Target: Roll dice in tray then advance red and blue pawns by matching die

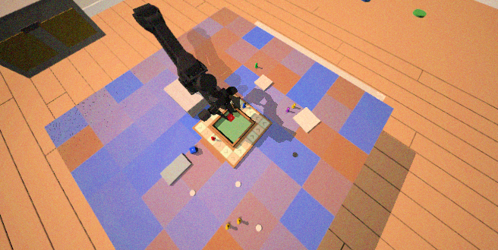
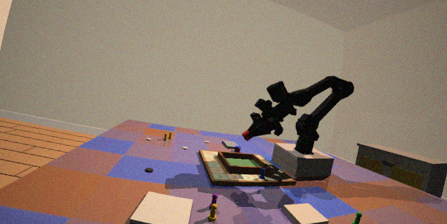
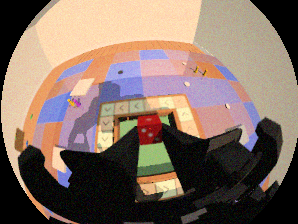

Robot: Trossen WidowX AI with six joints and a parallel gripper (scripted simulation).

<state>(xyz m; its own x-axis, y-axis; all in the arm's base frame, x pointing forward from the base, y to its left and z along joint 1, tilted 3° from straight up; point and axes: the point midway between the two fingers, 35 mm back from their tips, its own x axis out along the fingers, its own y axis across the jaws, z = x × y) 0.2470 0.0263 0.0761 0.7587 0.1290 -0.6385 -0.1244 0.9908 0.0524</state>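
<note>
My gripper is shut on the red die. It holds the die in the air above the green-floored tray in the middle of the game board. The red pawn stands on the board's left track. The blue pawn stands on the track near my arm. The blue die lies on the mat, off the board's left side.
On the mat around the board are a grey slab, two white slabs, a green pawn, purple and yellow pawns, a black disc and white discs. A dark cabinet stands far left.
</note>
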